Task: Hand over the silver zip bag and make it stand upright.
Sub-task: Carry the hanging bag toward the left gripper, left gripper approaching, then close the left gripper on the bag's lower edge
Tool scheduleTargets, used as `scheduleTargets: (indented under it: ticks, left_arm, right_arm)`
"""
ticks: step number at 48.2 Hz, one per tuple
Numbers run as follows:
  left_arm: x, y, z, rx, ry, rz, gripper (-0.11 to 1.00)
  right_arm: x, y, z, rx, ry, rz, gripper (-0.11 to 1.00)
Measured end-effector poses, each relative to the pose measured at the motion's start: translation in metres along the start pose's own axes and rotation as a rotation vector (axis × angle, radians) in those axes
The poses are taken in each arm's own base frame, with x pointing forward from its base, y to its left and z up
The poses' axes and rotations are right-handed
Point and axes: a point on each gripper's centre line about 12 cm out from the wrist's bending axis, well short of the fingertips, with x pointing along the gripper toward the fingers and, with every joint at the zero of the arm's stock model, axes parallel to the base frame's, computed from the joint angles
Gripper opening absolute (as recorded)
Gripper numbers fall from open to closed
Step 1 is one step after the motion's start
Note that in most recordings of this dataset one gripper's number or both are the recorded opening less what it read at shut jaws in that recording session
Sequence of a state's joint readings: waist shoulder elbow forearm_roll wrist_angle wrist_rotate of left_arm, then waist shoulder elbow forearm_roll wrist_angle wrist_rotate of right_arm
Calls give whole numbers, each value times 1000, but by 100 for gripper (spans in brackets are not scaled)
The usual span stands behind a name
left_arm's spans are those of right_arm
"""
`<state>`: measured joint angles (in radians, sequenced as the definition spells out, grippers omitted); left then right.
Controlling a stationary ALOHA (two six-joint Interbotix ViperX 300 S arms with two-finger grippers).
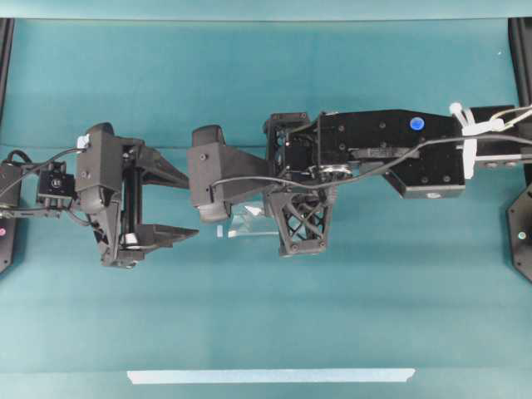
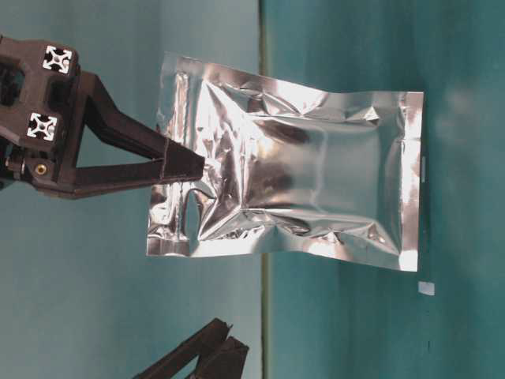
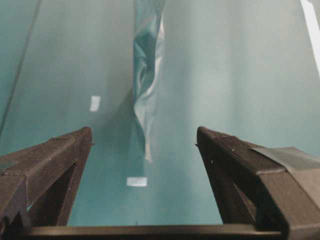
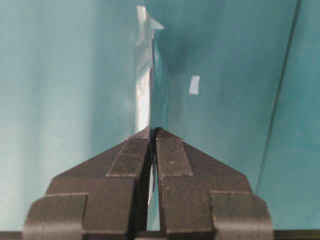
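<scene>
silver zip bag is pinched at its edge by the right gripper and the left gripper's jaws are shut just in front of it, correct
Not quite. The silver zip bag is indeed pinched at its edge by the right gripper, but the left gripper is not shut: the left wrist view shows its jaws spread wide, with the bag hanging edge-on in front of them, untouched.

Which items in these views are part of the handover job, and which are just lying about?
Part of the job:
- silver zip bag, pinched at one edge
- right gripper, shut on the bag
- left gripper, open, facing the bag edge-on

Just lying about:
- pale blue tape strip near the table's front edge
- small white markers on the teal table
</scene>
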<state>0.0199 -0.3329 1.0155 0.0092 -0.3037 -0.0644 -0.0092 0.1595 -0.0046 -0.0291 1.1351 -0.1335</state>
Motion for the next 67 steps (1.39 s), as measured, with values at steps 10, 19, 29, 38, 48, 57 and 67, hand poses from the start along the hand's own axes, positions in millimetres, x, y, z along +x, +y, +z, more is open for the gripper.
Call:
scheduleTargets:
  ticks: [10, 19, 29, 38, 48, 57, 67]
  left_arm:
    - [0, 0, 0, 0, 2, 0, 94]
    - [0, 0, 0, -3, 2, 0, 94]
    - [1, 0, 0, -4, 3, -1, 94]
    - [8, 0, -1, -2, 9, 0, 94]
    - [20, -2, -1, -5, -4, -6, 94]
    - [31, -3, -15, -13, 18, -11, 94]
    - [44, -2, -26, -19, 2, -10, 94]
  right_arm:
    - [0, -1, -1, -6, 6, -12, 5]
    - [0, -2, -2, -9, 12, -18, 5]
    - [4, -2, -4, -10, 23, -18, 5]
    - [6, -2, -6, -9, 29, -17, 5]
    - [8, -2, -8, -10, 32, -18, 5]
    - [9, -2, -8, -10, 30, -17, 5]
    - [9, -2, -6, -14, 13, -19, 5]
